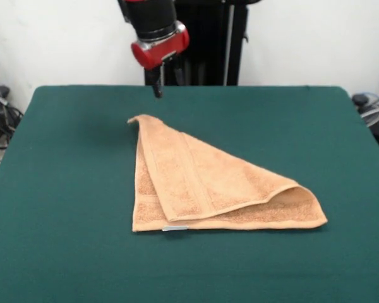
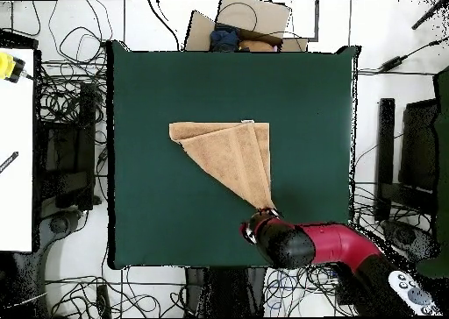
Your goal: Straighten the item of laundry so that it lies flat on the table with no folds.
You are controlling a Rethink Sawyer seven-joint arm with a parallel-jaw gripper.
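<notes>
The towel [image 1: 202,183] is light orange-tan and lies folded diagonally into a triangle on the dark green table [image 1: 63,189]. One point of it faces the robot, and a small white-grey tag [image 1: 175,228] sits on its near edge. My gripper [image 1: 157,88] hangs above the table just beyond that far point, slightly to its right, with the fingers apart and nothing in them. In the overhead view the towel [image 2: 230,158] sits mid-table [image 2: 158,88], and the gripper [image 2: 261,217] is at the towel's lower corner.
The robot's black pedestal [image 1: 208,38] stands behind the table's far edge. In the overhead view a cardboard box [image 2: 250,22] lies beyond the top edge, a white table [image 2: 16,158] is at the left, and cables lie around the floor.
</notes>
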